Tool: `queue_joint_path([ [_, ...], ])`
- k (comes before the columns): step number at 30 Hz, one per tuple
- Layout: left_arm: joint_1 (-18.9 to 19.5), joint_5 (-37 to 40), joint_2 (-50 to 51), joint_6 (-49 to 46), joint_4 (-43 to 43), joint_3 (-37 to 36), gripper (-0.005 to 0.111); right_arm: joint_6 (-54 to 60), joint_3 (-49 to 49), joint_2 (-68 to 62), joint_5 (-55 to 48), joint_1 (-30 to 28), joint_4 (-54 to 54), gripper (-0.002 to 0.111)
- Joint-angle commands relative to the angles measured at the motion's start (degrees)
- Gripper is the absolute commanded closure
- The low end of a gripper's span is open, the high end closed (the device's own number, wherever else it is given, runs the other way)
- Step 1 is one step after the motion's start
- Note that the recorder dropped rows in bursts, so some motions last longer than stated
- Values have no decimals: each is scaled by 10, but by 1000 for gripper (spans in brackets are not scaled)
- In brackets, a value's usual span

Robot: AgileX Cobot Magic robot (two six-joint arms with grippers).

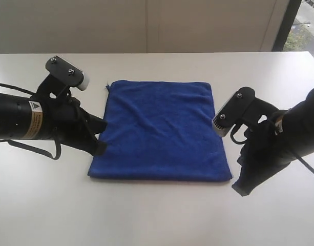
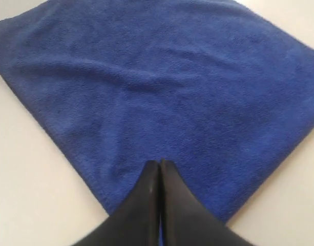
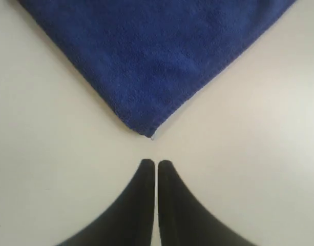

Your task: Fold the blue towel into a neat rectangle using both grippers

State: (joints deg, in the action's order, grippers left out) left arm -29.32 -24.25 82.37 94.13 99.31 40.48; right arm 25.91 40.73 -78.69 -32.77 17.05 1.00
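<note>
The blue towel [image 1: 159, 130] lies flat on the table as a nearly square folded rectangle, with light wrinkles on top. My left gripper [image 1: 101, 146] is at the towel's left edge near the middle. In the left wrist view its black fingers meet over the towel [image 2: 162, 87], so the left gripper [image 2: 160, 163] is shut with no cloth pinched between them. My right gripper [image 1: 241, 189] hovers over bare table just off the towel's front right corner. The right wrist view shows the right gripper [image 3: 157, 163] shut and empty, a short way from that corner of the towel [image 3: 151, 61].
The white table [image 1: 157, 220] runs wide on all sides of the towel. A pale wall [image 1: 146, 25] stands behind its far edge, and a window strip [image 1: 302, 23] shows at the upper right. Both black arms lie low over the table at either side.
</note>
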Motion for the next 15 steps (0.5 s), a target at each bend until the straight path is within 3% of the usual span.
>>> queue_joint_path([
  [1, 2, 47, 13, -39, 6, 2, 107, 69, -2, 1, 27, 1, -19, 92],
  [5, 2, 72, 17, -55, 6, 2, 107, 97, -2, -6, 29, 1, -25, 84],
  [8, 2, 68, 17, 40, 6, 2, 107, 98, -2, -11, 30, 1, -46, 84],
  [12, 2, -43, 17, 152, 6, 7, 107, 98, -2, -14, 30, 1, -108, 84],
  [15, 2, -202, 17, 188, 6, 17, 107, 98, -2, -14, 30, 1, -125, 84],
])
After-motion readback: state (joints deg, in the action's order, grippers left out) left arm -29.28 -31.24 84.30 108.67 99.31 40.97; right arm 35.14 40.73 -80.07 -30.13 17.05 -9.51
